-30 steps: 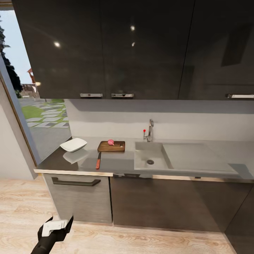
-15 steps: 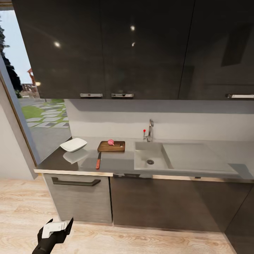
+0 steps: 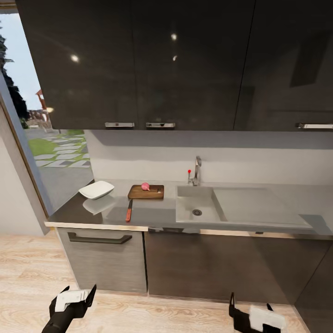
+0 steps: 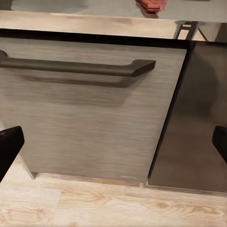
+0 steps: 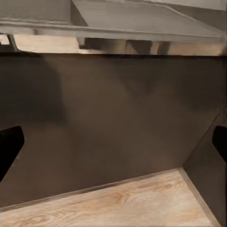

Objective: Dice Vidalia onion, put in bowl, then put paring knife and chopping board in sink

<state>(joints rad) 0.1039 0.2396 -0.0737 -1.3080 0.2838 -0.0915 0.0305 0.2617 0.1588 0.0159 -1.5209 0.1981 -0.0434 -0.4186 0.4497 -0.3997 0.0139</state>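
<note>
Left end effector (image 3: 76, 296), right end effector (image 3: 249, 309): both spread wide, empty, low by the floor. Onion (image 3: 145, 186): on the board (image 3: 146, 192), desk, far above and ahead. Knife (image 3: 129, 210): nearer the edge. Risk: a clumsy grasp nudges the knife off or rolls the onion.

No readable text, labels or numbers anywhere.

Glossy dark wall cabinets (image 3: 138, 64) hang above; light wood floor (image 3: 27, 273) below, perhaps a window (image 3: 41, 143) alongside.
</note>
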